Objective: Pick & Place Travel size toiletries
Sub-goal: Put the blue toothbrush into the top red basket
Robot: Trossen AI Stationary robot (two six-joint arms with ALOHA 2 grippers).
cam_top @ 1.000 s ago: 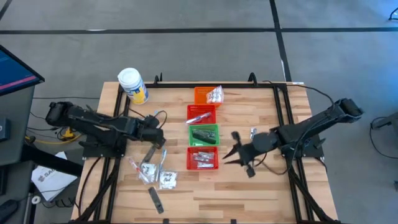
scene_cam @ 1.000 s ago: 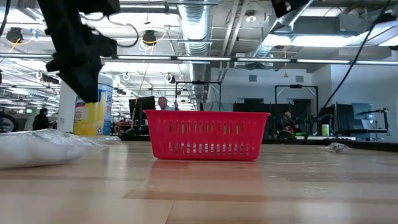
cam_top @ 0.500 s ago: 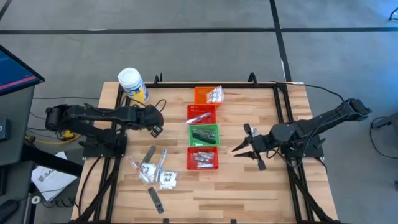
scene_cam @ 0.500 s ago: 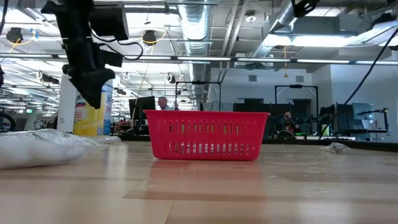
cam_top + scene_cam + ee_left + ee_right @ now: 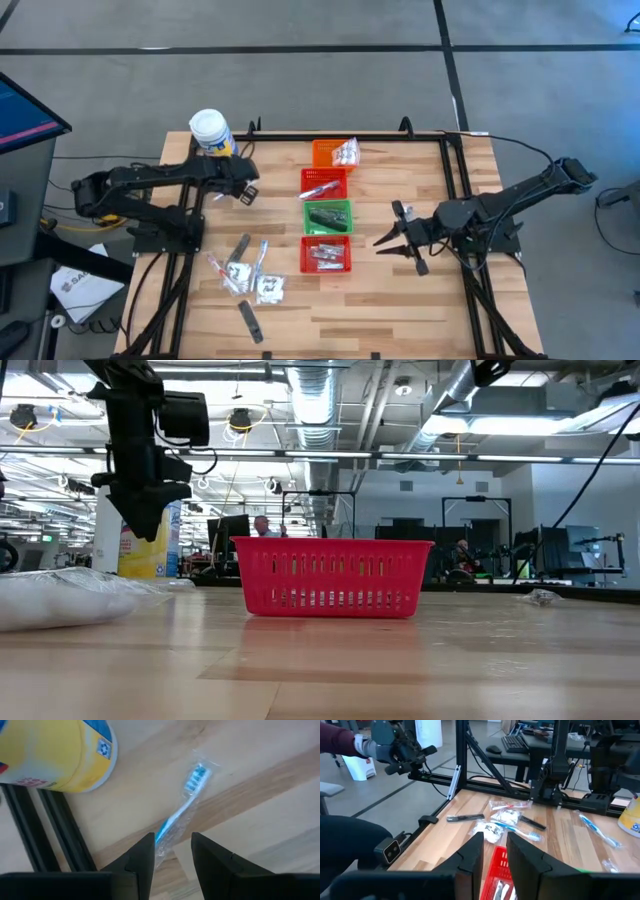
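A blue toothbrush [image 5: 186, 804] in a clear wrapper lies flat on the wood beside the white jar [image 5: 212, 134] with the yellow label. My left gripper [image 5: 243, 194] hangs open above it, well off the table in the low view [image 5: 140, 520], and holds nothing. More toiletries [image 5: 245, 275], sachets and toothbrushes, lie in a loose pile at the near left, with a dark strip [image 5: 250, 320] closer to the edge. My right gripper [image 5: 383, 243] stands open and holds nothing, right of the near red basket [image 5: 326, 253].
Several small mesh baskets stand in a row down the middle: orange [image 5: 330, 152] holding a sachet, red [image 5: 325, 183], green [image 5: 328, 215], red. Black frame rails [image 5: 60, 830] run along the table's left edge. A person's sleeve and hand [image 5: 350, 742] show beyond the table.
My left gripper has swung from over the pile toward the table's far edge and the jar, turning as it went; its finger gap is unchanged. My right gripper drew back a little toward the right edge, then kept still.
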